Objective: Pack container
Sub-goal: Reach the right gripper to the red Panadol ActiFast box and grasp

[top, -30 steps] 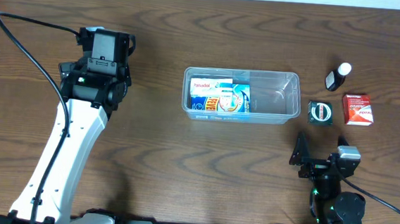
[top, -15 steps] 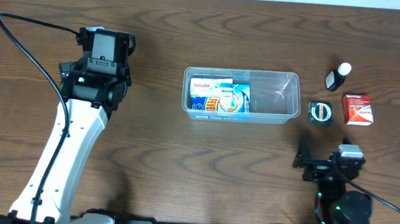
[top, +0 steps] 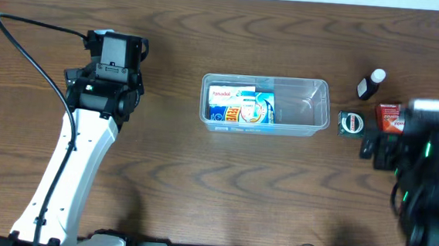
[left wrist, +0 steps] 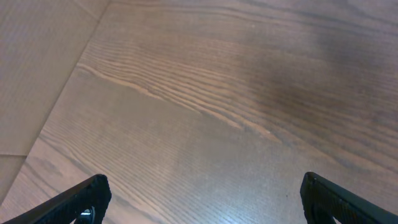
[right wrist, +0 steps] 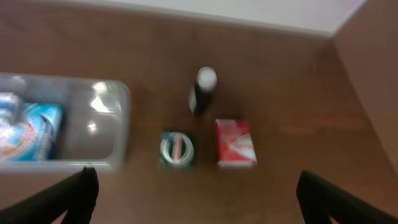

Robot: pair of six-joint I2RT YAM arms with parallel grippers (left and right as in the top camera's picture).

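Left gripper (left wrist: 202, 202) hangs spread wide over bare wood at the far left, holding nothing; right gripper (right wrist: 199, 202) is equally spread and empty. Dark brown wood-grain table (top: 200, 176) meets a pale wall (right wrist: 249, 9) at its far edge. Clear rectangular plastic container (top: 306, 106) sits mid-table, blue-and-white cartons (top: 240, 107) in its left half. Since a second ago the right arm (top: 425, 176) has swung up from the near edge, blurred, partly covering the red cardboard box (top: 387, 113).

Clear container (top: 306, 106) mid-table, upright, boxes filling left half.
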